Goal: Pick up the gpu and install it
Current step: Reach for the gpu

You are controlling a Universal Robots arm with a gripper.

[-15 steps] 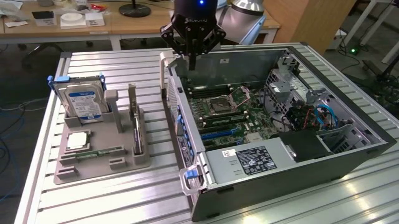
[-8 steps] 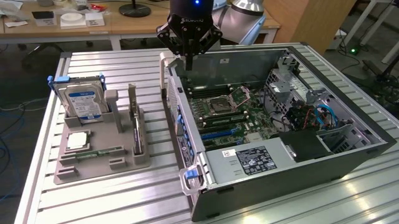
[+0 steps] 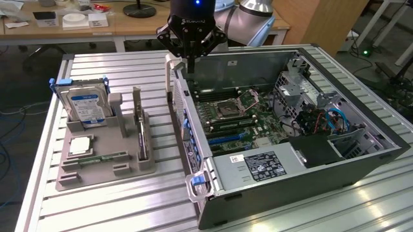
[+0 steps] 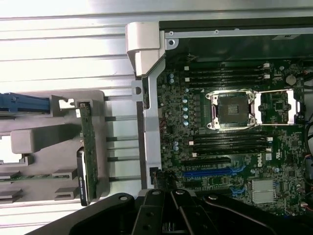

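Note:
The gpu [image 3: 140,131] stands on edge in a slot of the grey holder [image 3: 96,170], at the exterior view's left of the open computer case [image 3: 284,169]. It is a thin dark card with a tan edge. From the wrist view the gpu [image 4: 85,147] is a narrow strip, green at one end and dark at the other. My gripper [image 3: 189,66] hangs above the case's far corner, beyond the gpu and well above it. Its fingers are shut with nothing between them. In the wrist view the gripper [image 4: 171,196] points down beside the motherboard [image 4: 230,142].
The holder also carries a blue-labelled hard drive [image 3: 84,104], a processor chip [image 3: 80,145] and a green memory stick [image 3: 106,157]. Inside the case lie the processor socket [image 4: 232,110] and blue card slots [image 4: 212,172]. A power supply [image 3: 258,166] sits near the case's front.

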